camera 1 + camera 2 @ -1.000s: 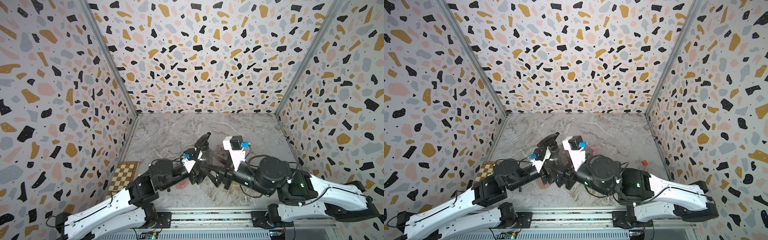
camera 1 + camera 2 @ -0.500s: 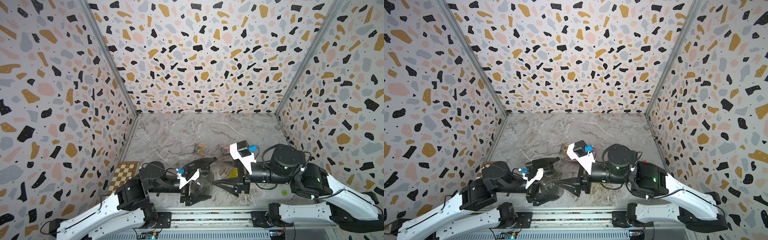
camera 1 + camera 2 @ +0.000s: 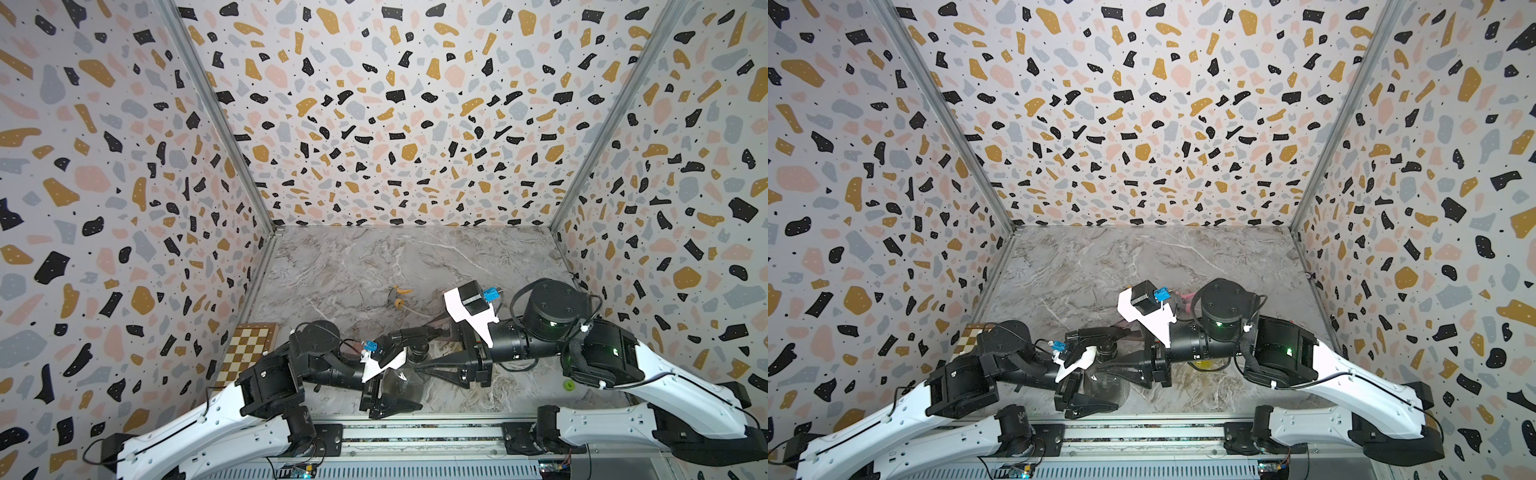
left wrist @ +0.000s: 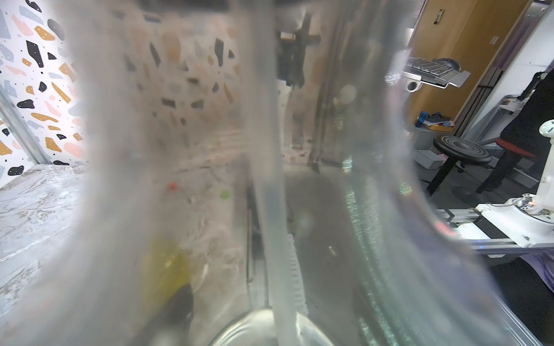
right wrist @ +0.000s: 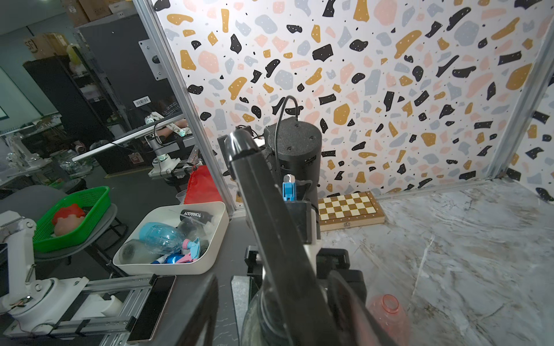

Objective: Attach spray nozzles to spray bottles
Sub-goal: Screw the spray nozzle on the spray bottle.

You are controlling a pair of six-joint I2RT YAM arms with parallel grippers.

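Smoky bottle (image 3: 399, 382), clamped in left end effector (image 3: 1094, 376), carries black nozzle (image 3: 419, 332); right end effector (image 3: 430, 349) straddles it, grip unclear; pink bottle (image 5: 386, 311) uncapped.

The smoky bottle (image 4: 209, 155) looms blurred, a yellow bottle (image 4: 165, 269) apparently smeared behind it.

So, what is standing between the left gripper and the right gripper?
The smoky grey bottle with the black nozzle on it, seen in both top views. The left gripper holds its body; the right gripper straddles its neck.
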